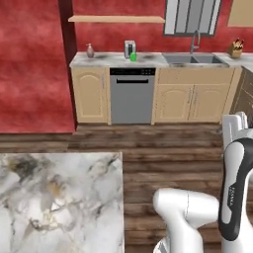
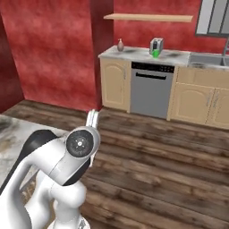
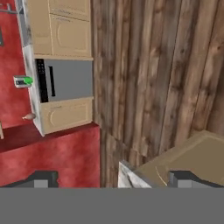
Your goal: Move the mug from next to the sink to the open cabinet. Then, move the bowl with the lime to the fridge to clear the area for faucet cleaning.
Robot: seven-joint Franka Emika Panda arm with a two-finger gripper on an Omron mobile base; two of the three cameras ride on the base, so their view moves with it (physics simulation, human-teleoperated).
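The sink [image 1: 195,60] lies far off in the back counter, with the faucet [image 1: 194,42] arching over it; both sit at the right edge of the right base view as sink [image 2: 208,59] and faucet [image 2: 226,47]. A small green thing [image 1: 133,57] stands beside the toaster, left of the sink; it is too small to tell whether it is the mug. A tan cabinet panel [image 1: 240,12] hangs at the top right. My gripper [image 3: 113,178] is open and holds nothing, high over the wooden floor, far from the counter. Bowl, lime and fridge are out of view.
A marble island top [image 1: 59,197] is close at the left. Open wooden floor [image 1: 163,148] stretches to the back cabinets. There stand a grey dishwasher [image 1: 132,96], a toaster [image 1: 129,48], a soap bottle [image 1: 90,50] and a knife block [image 1: 237,48]. A wall shelf [image 1: 116,19] hangs above.
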